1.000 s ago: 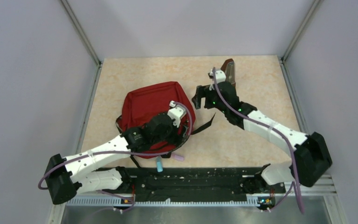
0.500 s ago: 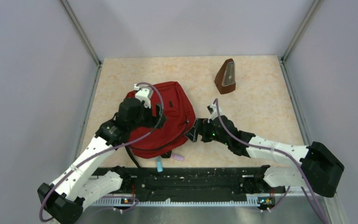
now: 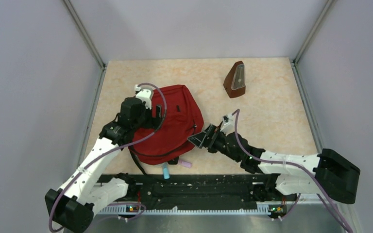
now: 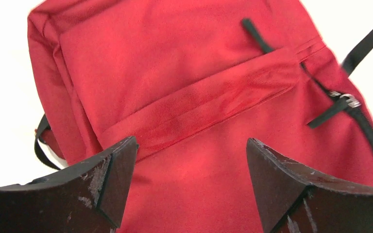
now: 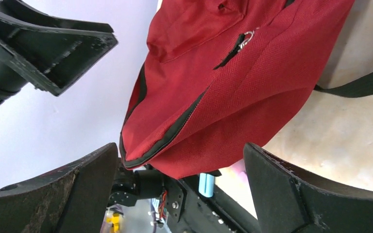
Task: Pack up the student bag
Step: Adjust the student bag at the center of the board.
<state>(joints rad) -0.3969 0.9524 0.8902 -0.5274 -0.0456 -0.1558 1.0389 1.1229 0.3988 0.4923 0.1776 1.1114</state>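
Note:
The red student bag (image 3: 175, 124) lies flat on the table, left of centre. My left gripper (image 3: 157, 110) is open and empty, hovering over the bag's far left part. In the left wrist view the bag (image 4: 194, 73) fills the frame between the open fingers (image 4: 114, 177), with a zipper pull (image 4: 352, 101) at right. My right gripper (image 3: 197, 140) is open and empty at the bag's right edge, close to it. The right wrist view shows the bag's black zipper line (image 5: 184, 119) between the spread jaws.
A brown pyramid-shaped metronome (image 3: 235, 79) stands at the back right. A light blue cylinder (image 3: 166, 171) and a small pink item (image 3: 186, 164) lie by the bag's near edge; the blue one also shows in the right wrist view (image 5: 206, 184). A black strap (image 5: 354, 85) trails right.
My left arm swung from the bag's near right to its far left. My right arm came from the metronome down to the bag's right edge, then edged closer.

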